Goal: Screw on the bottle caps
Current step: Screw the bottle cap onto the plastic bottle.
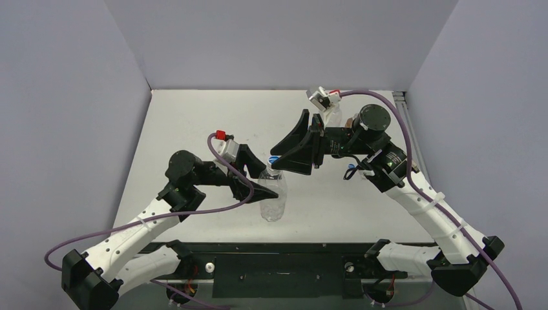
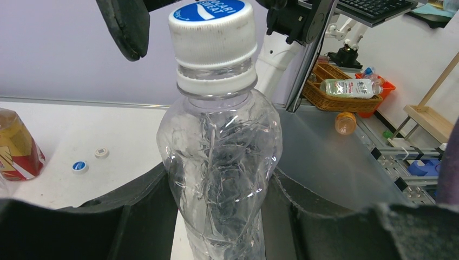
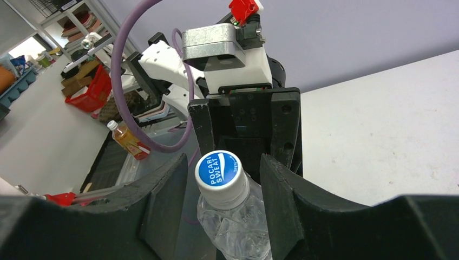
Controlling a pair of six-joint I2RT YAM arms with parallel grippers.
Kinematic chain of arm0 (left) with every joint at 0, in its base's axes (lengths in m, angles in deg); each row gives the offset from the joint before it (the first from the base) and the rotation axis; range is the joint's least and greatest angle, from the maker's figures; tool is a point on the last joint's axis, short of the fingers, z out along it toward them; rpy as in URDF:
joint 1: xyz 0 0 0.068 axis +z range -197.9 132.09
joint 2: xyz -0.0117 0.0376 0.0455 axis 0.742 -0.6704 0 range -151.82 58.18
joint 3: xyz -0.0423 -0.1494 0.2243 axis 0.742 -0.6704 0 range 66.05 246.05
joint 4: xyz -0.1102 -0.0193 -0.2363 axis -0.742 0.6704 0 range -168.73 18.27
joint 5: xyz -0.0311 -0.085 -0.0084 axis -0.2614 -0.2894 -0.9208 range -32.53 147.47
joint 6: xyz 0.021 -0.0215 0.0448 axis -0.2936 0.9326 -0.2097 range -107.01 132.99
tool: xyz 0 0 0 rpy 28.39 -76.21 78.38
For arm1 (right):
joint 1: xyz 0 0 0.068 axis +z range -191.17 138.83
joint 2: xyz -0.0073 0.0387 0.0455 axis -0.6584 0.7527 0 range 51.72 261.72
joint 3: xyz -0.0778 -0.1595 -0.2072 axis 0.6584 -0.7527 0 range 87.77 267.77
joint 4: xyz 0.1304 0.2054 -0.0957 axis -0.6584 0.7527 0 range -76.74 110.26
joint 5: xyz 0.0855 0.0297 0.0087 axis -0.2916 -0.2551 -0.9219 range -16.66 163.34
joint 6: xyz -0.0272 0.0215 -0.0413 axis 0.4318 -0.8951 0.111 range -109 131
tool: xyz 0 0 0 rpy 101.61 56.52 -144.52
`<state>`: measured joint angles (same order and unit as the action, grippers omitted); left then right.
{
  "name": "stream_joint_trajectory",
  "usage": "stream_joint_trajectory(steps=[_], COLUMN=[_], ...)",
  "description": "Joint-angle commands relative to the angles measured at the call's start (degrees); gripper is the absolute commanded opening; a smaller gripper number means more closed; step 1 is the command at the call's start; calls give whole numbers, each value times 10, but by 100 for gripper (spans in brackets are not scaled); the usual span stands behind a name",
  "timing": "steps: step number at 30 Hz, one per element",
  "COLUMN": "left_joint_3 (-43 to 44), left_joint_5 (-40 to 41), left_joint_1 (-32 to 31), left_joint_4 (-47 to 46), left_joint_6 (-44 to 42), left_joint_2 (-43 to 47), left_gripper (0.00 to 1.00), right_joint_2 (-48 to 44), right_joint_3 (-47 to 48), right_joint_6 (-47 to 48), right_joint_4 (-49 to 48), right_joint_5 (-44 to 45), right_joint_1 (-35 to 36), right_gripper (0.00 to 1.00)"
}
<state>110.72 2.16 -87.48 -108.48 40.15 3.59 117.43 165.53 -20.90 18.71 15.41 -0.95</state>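
The clear bottle (image 1: 273, 205) is held upright in the air above the table's middle. My left gripper (image 1: 268, 189) is shut on its body; in the left wrist view (image 2: 222, 216) both fingers press its crumpled sides (image 2: 219, 162). The blue-and-white cap (image 2: 212, 33) sits on its neck. My right gripper (image 1: 282, 161) is open, a finger on each side of that cap (image 3: 219, 173) with gaps between. The amber bottle with the red band (image 2: 16, 147) stands on the table further off. A small blue-and-white cap (image 2: 79, 166) and a small white cap (image 2: 101, 153) lie loose near it.
Grey walls close the table (image 1: 194, 129) on three sides. The right arm's wrist and cable (image 1: 368, 129) hang over the back right. A basket with bottles (image 2: 346, 92) and shelves lie beyond the table's edge.
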Motion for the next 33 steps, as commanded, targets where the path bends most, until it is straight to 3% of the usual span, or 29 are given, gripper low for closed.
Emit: stream_joint_trajectory(steps=[1, 14, 22, 29, 33], left_joint_3=[0, -1, -2, -3, -11], left_joint_5=[-6, -5, -4, -4, -7], left_joint_1=[4, 4, 4, 4, 4], left_joint_4=[-34, -40, -41, -59, -127], left_joint_6=[12, 22, 26, 47, 114], left_joint_2=[0, -7, -9, -12, -22], left_gripper=[8, 8, 8, 8, 8], right_joint_2=[-14, -15, -12, -13, -17], right_joint_3=[0, 6, 14, 19, 24], right_joint_6=[9, 37, 54, 73, 85], right_joint_4=[-40, -9, 12, 31, 30], right_joint_5=[-8, 3, 12, 27, 33], right_joint_1=[8, 18, 20, 22, 26], right_gripper=[47, 48, 36, 7, 0])
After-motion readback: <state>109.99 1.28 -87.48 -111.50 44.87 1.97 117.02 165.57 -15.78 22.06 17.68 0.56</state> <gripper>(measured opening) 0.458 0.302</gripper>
